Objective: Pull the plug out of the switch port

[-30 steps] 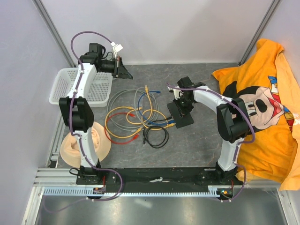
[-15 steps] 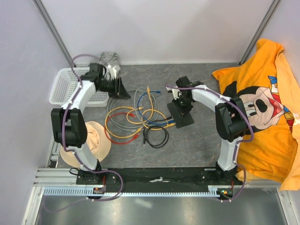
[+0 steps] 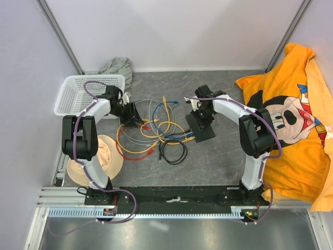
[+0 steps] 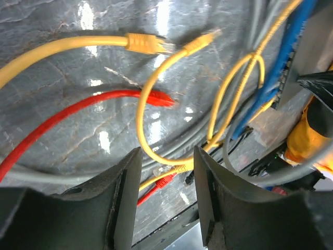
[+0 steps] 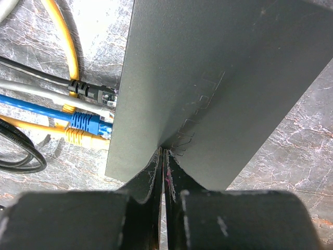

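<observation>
Top view: the switch (image 3: 201,128) is sat on the table right of centre. The right gripper (image 3: 201,115) is parked on top of it, and the left gripper (image 3: 134,115) is lowered over the cable tangle (image 3: 151,133), well apart from the ports. Lots of loops are crossed there, so the wrong lead could easily get picked.

Left wrist: the left gripper (image 4: 166,153) is seen spread, with nothing between the fingers. A loose red plug (image 4: 160,98) and a loose yellow plug (image 4: 148,42) are lying right ahead. If one of those gets pinched, nothing is unplugged at all.

Right wrist: the right gripper (image 5: 163,156) is pressed together, with the tips pushed down on the lid of the switch (image 5: 218,73) and nothing pinched. A black plug (image 5: 100,95), a blue plug (image 5: 86,122) and a seated yellow plug (image 5: 78,136) are lined up along the edge. With only that narrow contact, the box could be slid or spun when a cable is yanked, and a latch could be snapped if the tab isn't pressed.
</observation>
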`<action>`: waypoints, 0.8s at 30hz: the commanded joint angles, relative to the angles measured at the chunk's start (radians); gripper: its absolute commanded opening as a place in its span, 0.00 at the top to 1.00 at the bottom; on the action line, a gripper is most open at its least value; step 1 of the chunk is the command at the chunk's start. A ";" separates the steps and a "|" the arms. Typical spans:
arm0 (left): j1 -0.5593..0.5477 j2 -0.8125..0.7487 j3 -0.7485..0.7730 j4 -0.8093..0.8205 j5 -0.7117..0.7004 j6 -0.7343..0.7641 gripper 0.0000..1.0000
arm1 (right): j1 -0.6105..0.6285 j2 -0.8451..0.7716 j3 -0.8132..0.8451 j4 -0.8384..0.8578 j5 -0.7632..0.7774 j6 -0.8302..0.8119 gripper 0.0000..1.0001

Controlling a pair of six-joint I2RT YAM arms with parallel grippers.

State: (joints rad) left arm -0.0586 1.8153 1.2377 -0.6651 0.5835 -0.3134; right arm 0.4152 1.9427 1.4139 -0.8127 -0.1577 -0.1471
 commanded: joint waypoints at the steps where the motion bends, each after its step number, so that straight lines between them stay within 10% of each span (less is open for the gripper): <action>1: -0.012 0.061 0.020 0.012 -0.020 -0.046 0.50 | 0.033 0.098 -0.084 0.124 -0.011 -0.011 0.92; 12: -0.092 0.130 0.075 -0.010 -0.096 -0.006 0.63 | 0.033 0.088 -0.092 0.132 -0.003 -0.011 0.91; 24: -0.202 -0.016 0.017 -0.134 -0.134 0.190 0.55 | 0.034 0.108 -0.082 0.135 -0.022 -0.005 0.91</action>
State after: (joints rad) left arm -0.1822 1.8622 1.2835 -0.7322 0.4545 -0.2592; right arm 0.4198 1.9251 1.3884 -0.7860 -0.1509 -0.1539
